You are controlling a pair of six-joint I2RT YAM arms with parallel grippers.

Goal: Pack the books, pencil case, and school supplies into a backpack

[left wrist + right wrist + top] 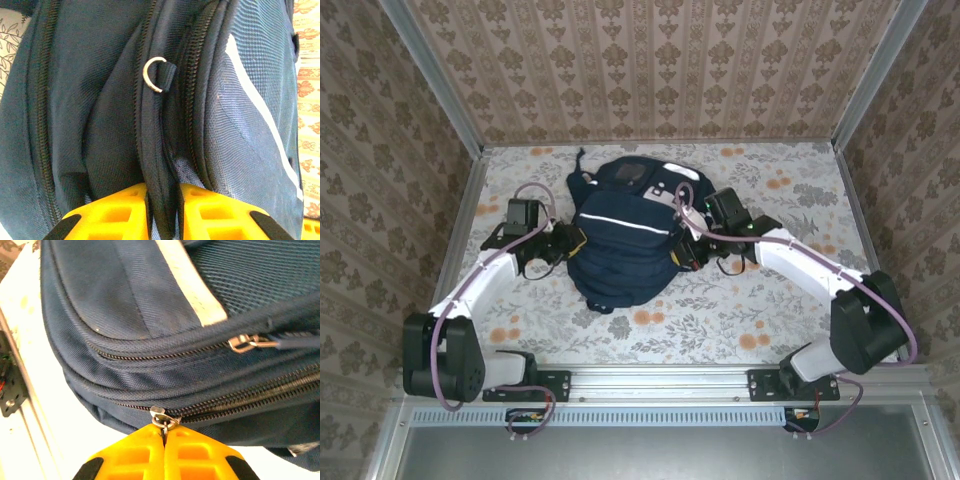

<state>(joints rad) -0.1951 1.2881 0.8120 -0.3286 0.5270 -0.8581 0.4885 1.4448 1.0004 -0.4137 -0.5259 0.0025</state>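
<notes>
At the middle of the table (770, 310) lay the backpack (620, 240), navy with a white stripe. Against its left flank the left tool (164, 195) pinched a ridge of the backpack's fabric between two zipper tracks, with a yellow finger close on either side of the fold. A metal D-ring (154, 74) sat further along the same ridge. Against the opposite flank the right tool (164, 432) was pressed together on a zipper pull (161, 416) of the lower zipper, while a second pull (240, 342) sat apart on the upper track. The arms flanked the backpack, one on each side.
</notes>
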